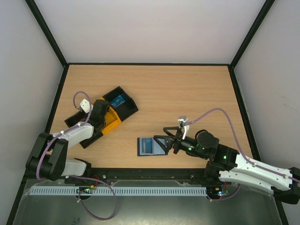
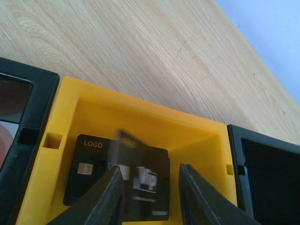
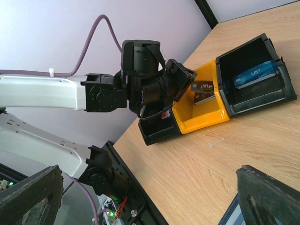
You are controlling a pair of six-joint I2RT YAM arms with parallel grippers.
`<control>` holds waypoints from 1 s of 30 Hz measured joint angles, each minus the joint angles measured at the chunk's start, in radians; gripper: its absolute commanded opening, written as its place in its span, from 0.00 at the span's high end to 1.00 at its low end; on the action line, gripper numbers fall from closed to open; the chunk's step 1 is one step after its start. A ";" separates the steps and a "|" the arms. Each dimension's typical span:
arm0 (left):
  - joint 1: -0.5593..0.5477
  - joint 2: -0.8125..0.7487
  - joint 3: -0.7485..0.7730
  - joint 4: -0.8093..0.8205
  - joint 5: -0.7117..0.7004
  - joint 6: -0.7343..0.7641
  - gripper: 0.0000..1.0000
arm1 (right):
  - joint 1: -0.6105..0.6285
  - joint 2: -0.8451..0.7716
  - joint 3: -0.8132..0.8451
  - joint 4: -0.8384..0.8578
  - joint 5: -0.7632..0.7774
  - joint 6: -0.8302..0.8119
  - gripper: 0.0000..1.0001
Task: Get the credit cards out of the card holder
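tabletop, three trays, one card holder

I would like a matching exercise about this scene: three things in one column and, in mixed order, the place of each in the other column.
Things:
1. dark card
2. blue card
3. holder

Places:
A. on the table, beside the right claw
B. in the yellow tray
C. in a black tray

Pairs: 1-B; 2-C; 3-A
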 measured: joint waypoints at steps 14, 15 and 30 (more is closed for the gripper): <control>-0.024 -0.013 0.041 -0.082 -0.011 0.015 0.40 | 0.000 -0.038 0.000 -0.033 0.044 -0.014 0.02; -0.026 -0.020 0.045 -0.090 -0.011 0.021 0.38 | 0.000 -0.039 -0.001 -0.032 0.044 -0.011 0.02; -0.038 -0.306 0.121 -0.245 0.311 0.273 0.09 | 0.000 0.086 -0.002 -0.084 0.128 0.101 0.02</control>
